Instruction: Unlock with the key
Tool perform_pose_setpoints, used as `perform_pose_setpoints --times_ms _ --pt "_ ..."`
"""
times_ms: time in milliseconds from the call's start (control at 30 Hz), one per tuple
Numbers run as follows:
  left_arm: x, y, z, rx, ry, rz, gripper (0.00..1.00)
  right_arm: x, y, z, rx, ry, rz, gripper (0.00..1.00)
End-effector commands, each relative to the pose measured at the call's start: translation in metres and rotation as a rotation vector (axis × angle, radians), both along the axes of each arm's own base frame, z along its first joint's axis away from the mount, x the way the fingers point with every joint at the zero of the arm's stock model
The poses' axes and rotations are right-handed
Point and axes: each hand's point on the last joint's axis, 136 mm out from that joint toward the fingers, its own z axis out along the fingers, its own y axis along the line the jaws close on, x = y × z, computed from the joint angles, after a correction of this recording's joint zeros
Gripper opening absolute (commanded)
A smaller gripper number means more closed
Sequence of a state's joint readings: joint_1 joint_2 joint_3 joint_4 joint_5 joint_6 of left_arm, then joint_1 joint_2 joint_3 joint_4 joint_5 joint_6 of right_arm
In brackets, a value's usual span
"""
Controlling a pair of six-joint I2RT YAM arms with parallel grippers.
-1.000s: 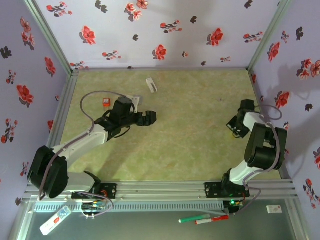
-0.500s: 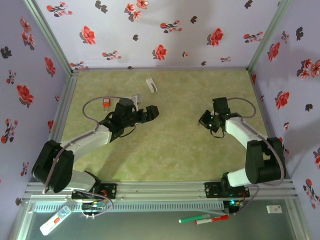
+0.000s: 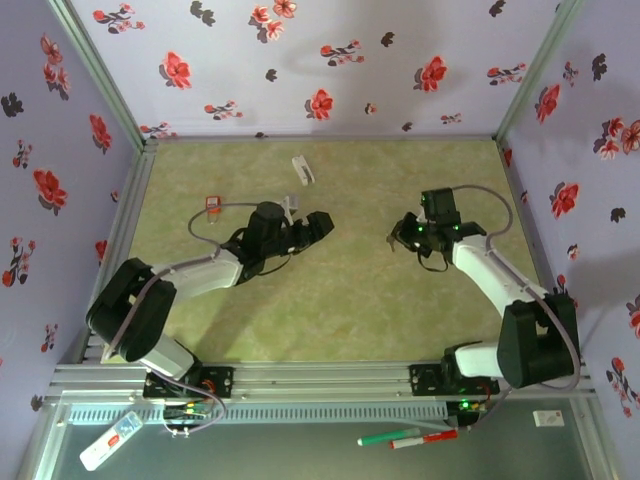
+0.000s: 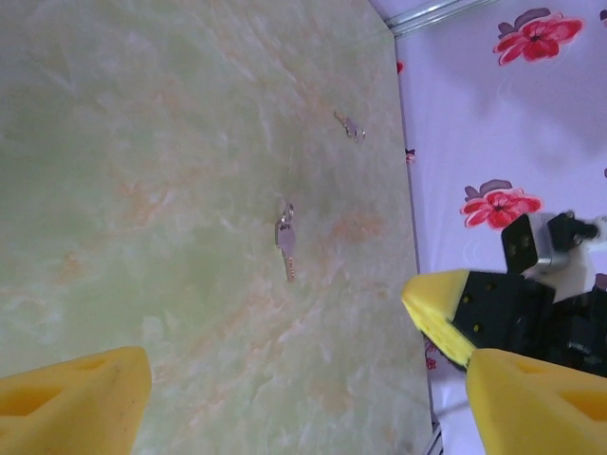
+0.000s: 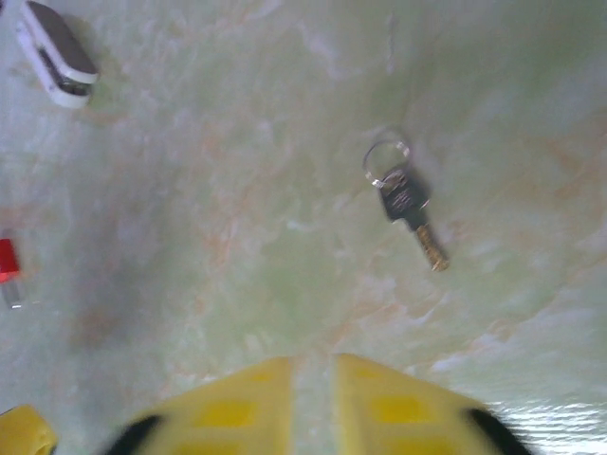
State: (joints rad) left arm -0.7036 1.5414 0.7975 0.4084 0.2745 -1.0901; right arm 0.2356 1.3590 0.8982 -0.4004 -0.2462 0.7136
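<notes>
A small key (image 5: 408,204) with a dark head, a brass blade and a wire ring lies flat on the green table. It sits ahead and to the right of my right gripper (image 5: 316,365), whose yellow fingers (image 5: 256,398) are almost together with nothing between them. In the left wrist view the same key (image 4: 285,239) lies on the table ahead of my left gripper (image 4: 308,365), which stands wide open and empty. From above, the left gripper (image 3: 315,228) and right gripper (image 3: 400,238) face each other across the middle. A small red object with a grey metal part (image 3: 212,205) rests at the left.
A white oblong item with a dark face (image 3: 302,168) lies near the back wall, and is at the right wrist view's top left (image 5: 57,52). A tiny metal piece (image 4: 349,125) lies beyond the key. Flowered walls enclose the table (image 3: 330,320) on three sides.
My right arm has swung from the right wall in towards the table's middle. The left gripper has reached further right, towards it.
</notes>
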Motion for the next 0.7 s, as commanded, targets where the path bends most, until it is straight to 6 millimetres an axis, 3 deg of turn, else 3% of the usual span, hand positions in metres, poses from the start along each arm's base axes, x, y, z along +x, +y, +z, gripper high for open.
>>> perform_pose_setpoints --times_ms 0,200,400,667 --pt "0.003 -0.002 0.030 -0.005 -0.075 -0.005 0.87 0.004 -0.017 -0.023 -0.184 0.073 0.075 0.47" --pt "-0.010 0.021 0.036 0.156 -0.150 -0.003 0.89 0.027 -0.011 -0.051 -0.297 0.141 0.245 0.53" --pt "-0.019 0.044 0.033 0.255 -0.177 0.025 0.90 0.039 -0.010 -0.061 -0.412 0.202 0.265 0.50" --pt "-0.023 0.054 0.028 0.288 -0.179 0.037 0.90 0.048 0.005 -0.077 -0.490 0.267 0.258 0.48"
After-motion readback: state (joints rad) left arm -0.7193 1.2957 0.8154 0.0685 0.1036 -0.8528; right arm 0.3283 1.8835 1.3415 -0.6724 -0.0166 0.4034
